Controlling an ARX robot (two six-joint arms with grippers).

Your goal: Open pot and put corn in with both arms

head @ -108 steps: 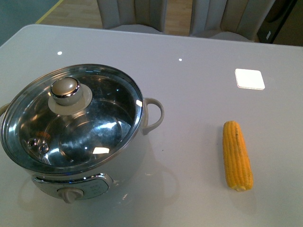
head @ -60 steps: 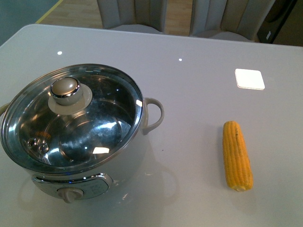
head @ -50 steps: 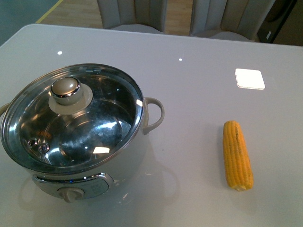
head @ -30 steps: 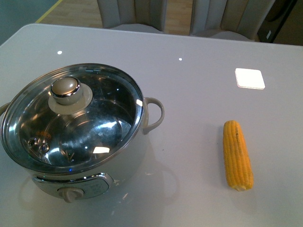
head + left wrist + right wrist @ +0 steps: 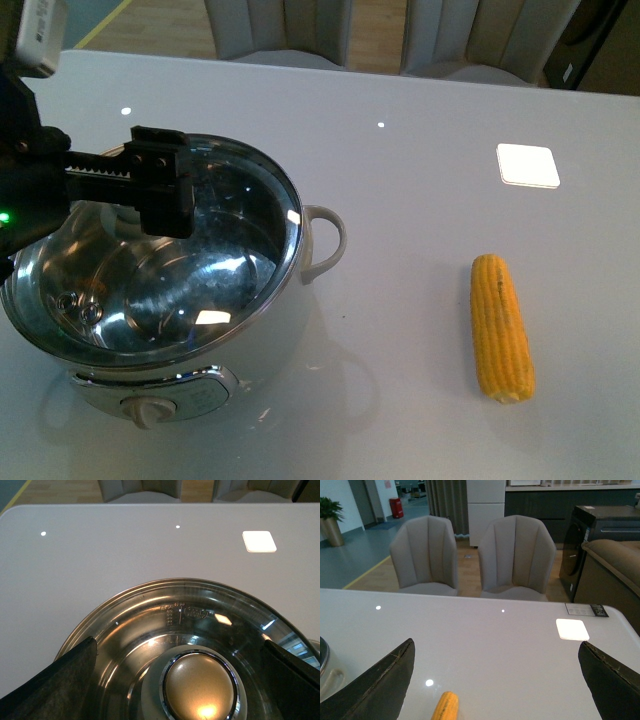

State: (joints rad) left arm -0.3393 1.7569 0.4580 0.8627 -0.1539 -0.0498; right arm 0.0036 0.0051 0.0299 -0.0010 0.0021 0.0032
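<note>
The pot [image 5: 265,350] sits near left, glass lid [image 5: 235,265] on. The corn [image 5: 501,328] lies well to its right. The left gripper [image 5: 182,677] hangs wide open over the knob [image 5: 200,687]. I think that smooth knob could slip and the lid drop. The right gripper [image 5: 500,680] is open too, holding nothing.
</note>
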